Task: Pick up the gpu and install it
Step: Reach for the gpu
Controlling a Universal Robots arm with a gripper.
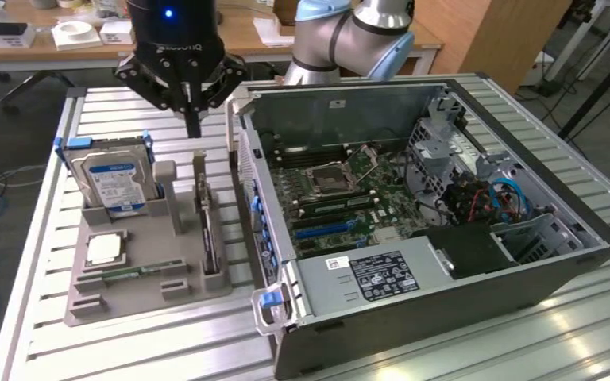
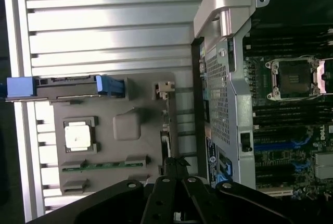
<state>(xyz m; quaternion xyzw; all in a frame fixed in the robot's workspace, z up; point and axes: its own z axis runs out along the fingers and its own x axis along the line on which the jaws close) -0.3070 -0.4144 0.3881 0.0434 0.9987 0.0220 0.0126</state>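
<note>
Hanging over the far part of the gray holder (image 1: 172, 238), the gripper (image 1: 191, 127) had its two dark fingers pressed together with nothing between them, tips pointing down and clear of everything below. The gpu (image 1: 209, 230) stood on its long edge in a slot along the holder's side toward the exterior view's right, just beside the open computer case (image 1: 464, 309), with nothing touching it. From the wrist camera the closed gripper (image 2: 177, 162) sat close to the thin edge of the gpu (image 2: 165, 130), perhaps a little toward the case rather than straight above it, though the angle made that hard to judge. At the holder's far end, toward the exterior view's left, a silver hard drive (image 1: 114, 178) with a blue label stood upright between blue brackets. Nearer lay a square processor (image 1: 104, 250), flat in its pocket, and nearer again a narrow green memory stick (image 1: 130, 274). The case lay on its side on the ribbed metal table (image 1: 559, 341), its motherboard (image 1: 337, 190) exposed.
</note>
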